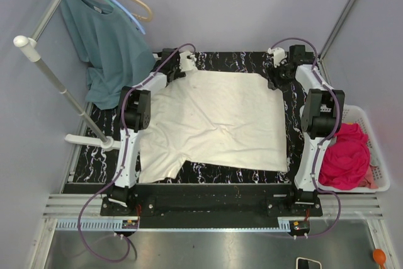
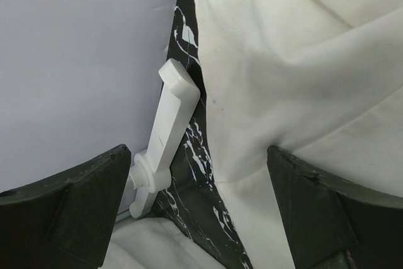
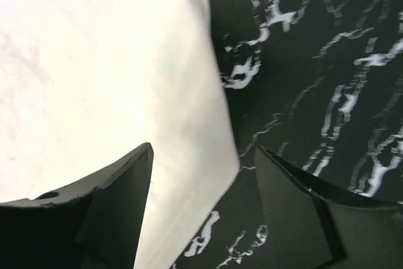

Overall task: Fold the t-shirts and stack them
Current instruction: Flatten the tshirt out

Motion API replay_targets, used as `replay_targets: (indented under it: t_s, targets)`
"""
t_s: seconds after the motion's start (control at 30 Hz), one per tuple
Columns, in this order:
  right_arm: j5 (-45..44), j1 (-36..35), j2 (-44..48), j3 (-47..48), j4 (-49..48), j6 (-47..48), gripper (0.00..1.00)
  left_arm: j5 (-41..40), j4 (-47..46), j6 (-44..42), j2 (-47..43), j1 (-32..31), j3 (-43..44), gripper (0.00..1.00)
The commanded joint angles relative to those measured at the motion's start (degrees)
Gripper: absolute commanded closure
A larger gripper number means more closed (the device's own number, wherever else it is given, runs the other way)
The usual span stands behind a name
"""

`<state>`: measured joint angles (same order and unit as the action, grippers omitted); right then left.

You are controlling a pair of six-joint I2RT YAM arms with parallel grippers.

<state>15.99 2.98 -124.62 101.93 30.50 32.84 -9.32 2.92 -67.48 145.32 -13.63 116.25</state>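
cream t-shirt: matt soft cloth, creased; tabletop: smooth black marbled finish; basket: white plastic.

The soft cream-white cloth t-shirt is plain, unpatterned. Under the right gripper, fingers matte black, the flat black table mat bears white marble veining. To that gripper's right: a crumpled magenta-pink cloth t-shirt in a white plastic basket.

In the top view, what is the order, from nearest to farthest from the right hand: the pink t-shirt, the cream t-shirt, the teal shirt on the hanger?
1. cream t-shirt: its far right corner lies at the right hand.
2. pink t-shirt: in the basket, near right.
3. teal shirt: hanging at far left.
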Motion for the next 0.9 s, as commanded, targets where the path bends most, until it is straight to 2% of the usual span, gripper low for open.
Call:
replay_targets:
  t_s: [0.0, 0.3, 0.87]
  targets:
    - [6.7, -0.3, -3.0, 3.2, 5.4, -2.3, 0.28, 2.0, 4.4, 1.1, -1.3, -1.0, -2.8, 0.03]
    - [5.5, -0.3, -7.1, 7.1, 5.7, -0.2, 0.34, 2.4, 2.4, 0.7, -3.4, -1.0, -5.9, 0.04]
    - [1.6, 0.4, -10.4, 10.4, 5.0, 3.2, 0.32, 1.9, 0.3, -0.8, -4.9, -1.0, -10.0, 0.06]
